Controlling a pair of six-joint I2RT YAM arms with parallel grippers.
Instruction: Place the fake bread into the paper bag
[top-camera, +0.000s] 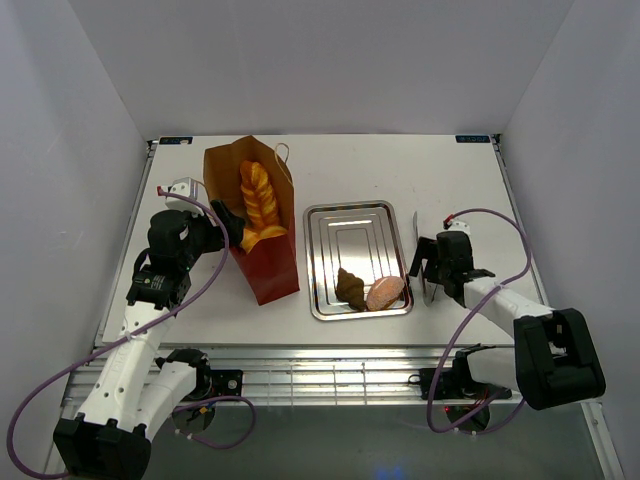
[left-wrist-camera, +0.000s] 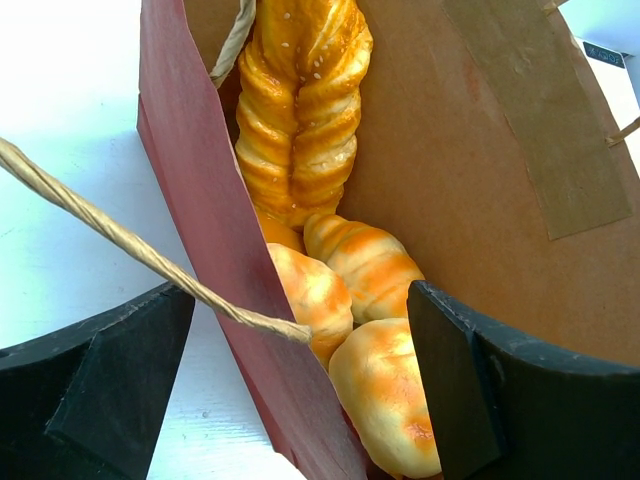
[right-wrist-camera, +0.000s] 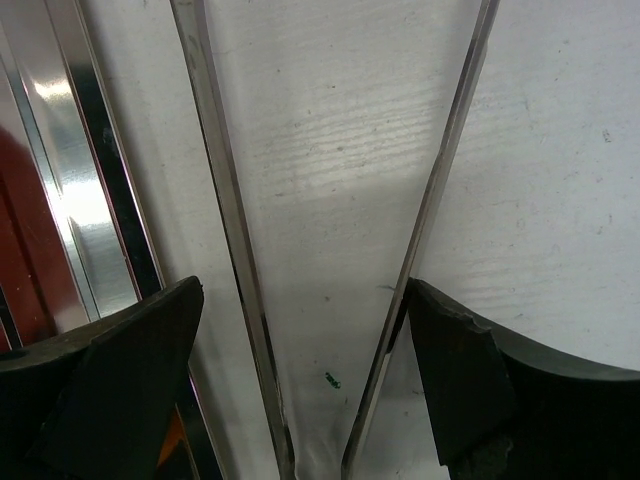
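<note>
The red paper bag (top-camera: 268, 268) stands left of centre with its mouth open. Inside it a golden braided loaf (top-camera: 257, 200) stands on end; it also shows in the left wrist view (left-wrist-camera: 300, 110) above a croissant (left-wrist-camera: 365, 262) and a round roll (left-wrist-camera: 385, 395). My left gripper (top-camera: 232, 226) is open and straddles the bag's red left wall (left-wrist-camera: 200, 200), one finger inside and one outside. A dark brown pastry (top-camera: 350, 288) and a pinkish one (top-camera: 385, 293) lie on the silver tray (top-camera: 355, 222). My right gripper (top-camera: 430, 268) is open around the metal tongs (right-wrist-camera: 222, 190).
The tongs (top-camera: 417, 226) lie on the table just right of the tray, whose rim (right-wrist-camera: 75, 190) shows at the left of the right wrist view. The bag's cord handle (left-wrist-camera: 120, 240) crosses in front of my left fingers. White walls enclose the table.
</note>
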